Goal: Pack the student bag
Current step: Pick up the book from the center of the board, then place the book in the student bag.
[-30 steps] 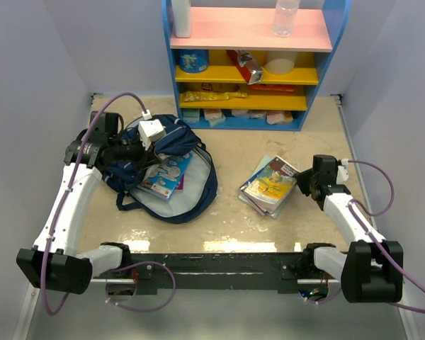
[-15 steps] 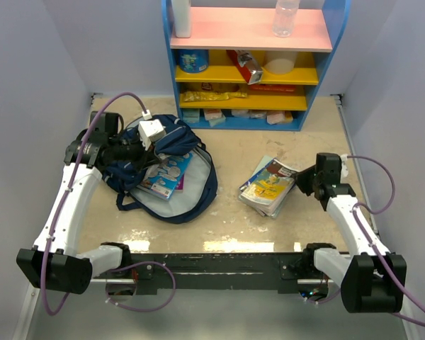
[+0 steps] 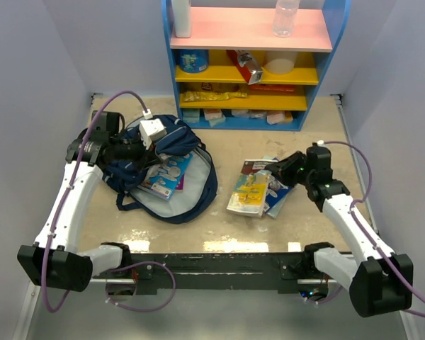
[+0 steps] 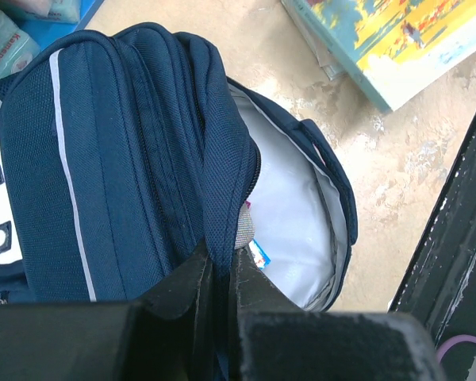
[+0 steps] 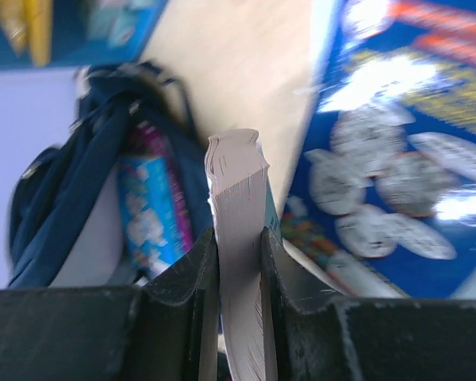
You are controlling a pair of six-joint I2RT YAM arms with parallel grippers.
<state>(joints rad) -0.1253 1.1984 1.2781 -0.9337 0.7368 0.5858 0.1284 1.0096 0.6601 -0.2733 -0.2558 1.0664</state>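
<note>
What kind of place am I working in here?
Probably a staged schoolroom corner inside a test booth: a bright shelf of snacks, a backpack and picture books on a table, plain walls around.

even bright overhead light with soft shadows; top view sharp, right wrist view motion-blurred.

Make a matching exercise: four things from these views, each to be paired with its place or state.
Things:
1. left gripper
2. right gripper
3. bottle
4. bag

Places or states:
A. on the top shelf
B. shut on a book
C. lying open on the table
D. shut on the bag's edge

Pairs: 1-D, 2-B, 3-A, 4-C.
</note>
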